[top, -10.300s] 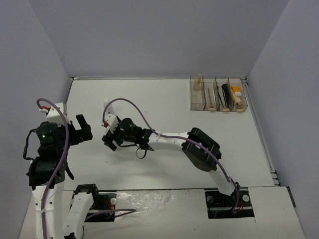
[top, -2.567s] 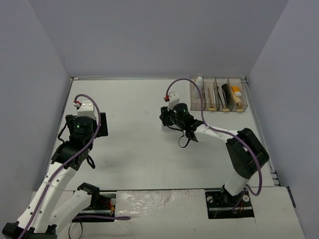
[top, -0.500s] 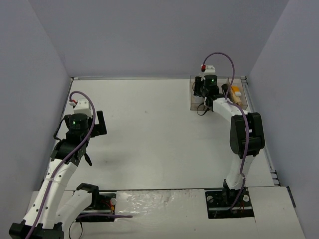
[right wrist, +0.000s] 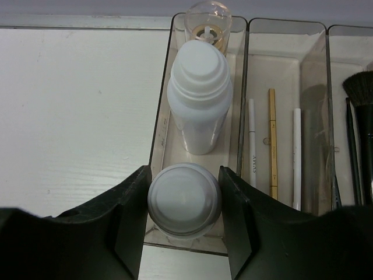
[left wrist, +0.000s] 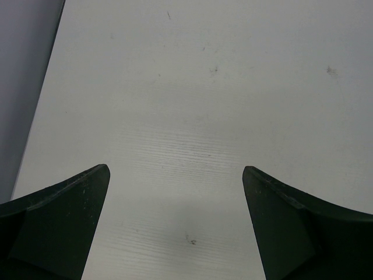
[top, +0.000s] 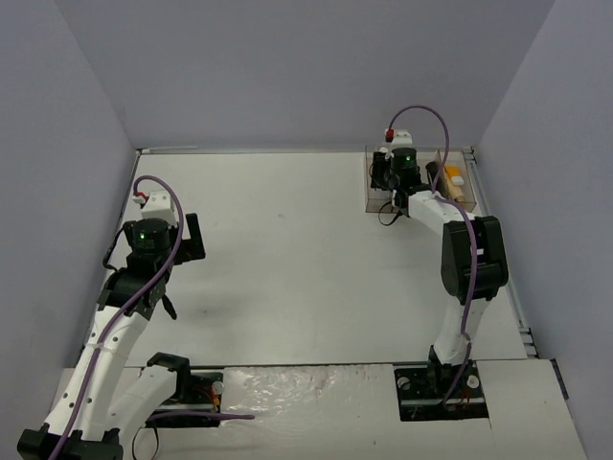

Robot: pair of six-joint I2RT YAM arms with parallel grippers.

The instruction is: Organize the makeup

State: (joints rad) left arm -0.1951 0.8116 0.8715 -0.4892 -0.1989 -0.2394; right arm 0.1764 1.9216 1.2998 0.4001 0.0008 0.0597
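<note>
1. Reaching over the far right of the table in the overhead view, the right arm sets the right gripper above the left end of the clear box. The wrist covers the fingertips here, so this view cannot tell what they grip or how wide they stand. An orange tube lies in the box's rightmost compartment. The left gripper is well apart from all of it, at the table's left side.

2. The left wrist view gives what the overhead one does not: the left gripper has its dark fingers spread wide. It holds nothing, with only white table beneath.

3. The right wrist view opens up the hidden spot.
   - The right gripper is partly closed, and both fingers press the sides of a white bottle seen from its top.
   - That bottle sits at the near end of the leftmost compartment of the box. Whether its base rests on the floor cannot be told.
   - Just beyond it in the same compartment stands a second white bottle, upright, and a small glass bottle is at the far end.
   - Thin pencils lie lengthwise in the next compartment.
   - A black brush shows in the compartment after that, at the frame's right edge.
</note>
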